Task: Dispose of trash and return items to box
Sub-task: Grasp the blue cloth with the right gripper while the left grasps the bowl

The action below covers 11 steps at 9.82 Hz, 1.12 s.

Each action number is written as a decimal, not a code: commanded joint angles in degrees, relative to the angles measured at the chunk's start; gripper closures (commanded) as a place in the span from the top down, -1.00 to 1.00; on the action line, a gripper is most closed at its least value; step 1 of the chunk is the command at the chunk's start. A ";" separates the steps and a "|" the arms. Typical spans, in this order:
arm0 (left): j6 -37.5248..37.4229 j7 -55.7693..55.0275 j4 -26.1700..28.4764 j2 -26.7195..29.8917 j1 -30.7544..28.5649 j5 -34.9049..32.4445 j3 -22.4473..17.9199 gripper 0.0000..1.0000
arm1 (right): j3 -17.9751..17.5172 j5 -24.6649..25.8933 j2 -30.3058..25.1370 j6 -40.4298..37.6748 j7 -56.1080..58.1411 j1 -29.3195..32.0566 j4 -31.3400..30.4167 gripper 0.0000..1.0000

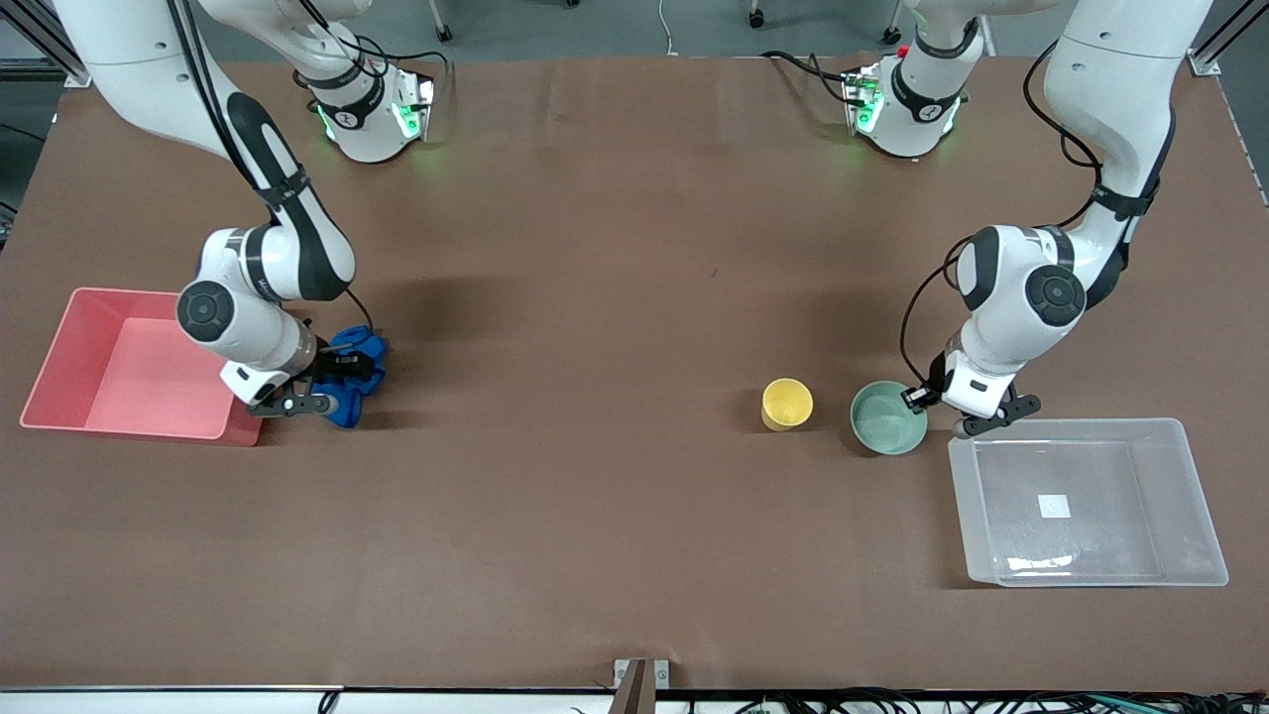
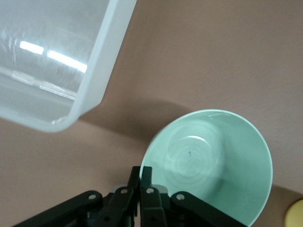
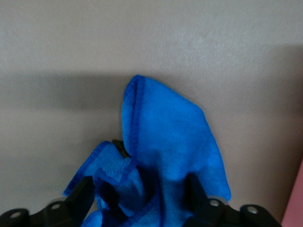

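Note:
The blue cloth wad lies on the table beside the pink bin. My right gripper is down over it, open, with a finger on each side of the cloth. The mint-green bowl stands upright on the table between the yellow cup and the clear box. My left gripper is shut on the bowl's rim, on the side toward the box. In the left wrist view its gripper pinches the bowl by the rim. The clear box's corner is close by, and the cup's edge shows.
The pink bin stands at the right arm's end of the table, right next to the cloth and my right gripper. The clear box holds only its white sticker. Brown table stretches between the two groups.

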<state>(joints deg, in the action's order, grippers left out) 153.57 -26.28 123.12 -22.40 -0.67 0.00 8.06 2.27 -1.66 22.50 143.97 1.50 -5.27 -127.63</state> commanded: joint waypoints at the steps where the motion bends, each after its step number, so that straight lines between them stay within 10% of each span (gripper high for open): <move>1: -10.42 0.25 -7.58 2.36 -0.03 -0.09 -0.24 -0.99 | 0.19 -0.01 -0.96 -0.09 -0.27 -0.18 -1.83 -0.51; 3: -21.43 5.85 -18.92 1.32 -0.82 -1.48 -1.11 -0.99 | 0.19 -0.01 -1.14 -0.36 -0.27 -0.10 -1.83 -0.92; 11: -22.35 39.44 -39.96 -18.62 -13.47 -5.10 -1.30 -0.99 | 0.46 -0.01 -14.65 -19.56 0.09 4.20 6.23 -0.99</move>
<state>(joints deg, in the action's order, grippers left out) 131.63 11.08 87.12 -35.72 -14.04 -4.32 6.46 3.25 -1.66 12.02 129.09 1.49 -3.24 -122.75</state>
